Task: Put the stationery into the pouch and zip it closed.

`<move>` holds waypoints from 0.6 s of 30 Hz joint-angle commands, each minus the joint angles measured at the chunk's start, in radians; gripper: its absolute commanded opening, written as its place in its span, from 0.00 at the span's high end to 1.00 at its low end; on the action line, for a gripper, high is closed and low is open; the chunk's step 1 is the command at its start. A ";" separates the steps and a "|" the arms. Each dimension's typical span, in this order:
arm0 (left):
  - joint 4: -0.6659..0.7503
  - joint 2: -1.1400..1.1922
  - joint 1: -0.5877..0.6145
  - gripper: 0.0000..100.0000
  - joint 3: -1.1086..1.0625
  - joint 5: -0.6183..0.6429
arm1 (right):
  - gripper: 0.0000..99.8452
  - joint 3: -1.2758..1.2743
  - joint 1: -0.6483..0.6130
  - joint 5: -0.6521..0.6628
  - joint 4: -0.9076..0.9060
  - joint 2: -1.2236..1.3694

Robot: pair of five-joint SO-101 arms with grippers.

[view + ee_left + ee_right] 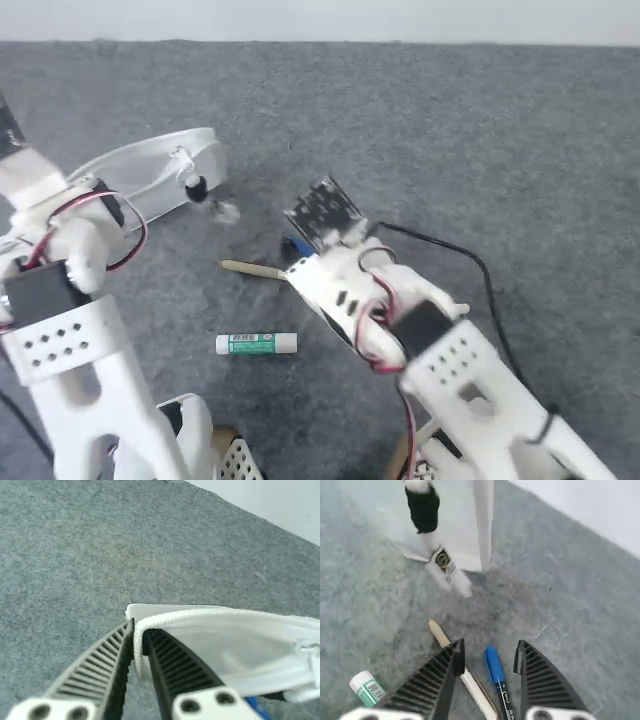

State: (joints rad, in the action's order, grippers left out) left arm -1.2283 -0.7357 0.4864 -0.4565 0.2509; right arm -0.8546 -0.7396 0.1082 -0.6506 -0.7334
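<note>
White plastic zip pouch [225, 650]: my left gripper [138, 632] clamps its rim. My right gripper [489, 652], partly open, straddles a blue-capped marker [496, 672].

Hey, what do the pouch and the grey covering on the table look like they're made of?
The pouch looks like soft, frosted white plastic. Its wall is smooth, faintly shiny and half see-through, and it bends where it is gripped. It could be vinyl or silicone, but the look leaves that open. The table covering looks like grey felt or low-pile carpet, with a matte, mottled, fuzzy surface and loose fibres showing.
</note>
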 commanded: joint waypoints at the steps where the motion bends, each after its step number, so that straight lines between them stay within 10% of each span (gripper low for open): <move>1: 0.037 -0.009 0.005 0.99 0.013 0.017 | 0.84 0.120 0.008 -0.006 -0.007 0.147; 18: 0.037 -0.009 0.005 0.99 0.001 0.017 | 0.84 0.433 0.061 0.068 -0.008 0.757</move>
State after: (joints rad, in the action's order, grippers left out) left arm -1.2267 -0.7357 0.4864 -0.4657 0.2509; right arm -0.5048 -0.6935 0.1404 -0.6506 -0.0015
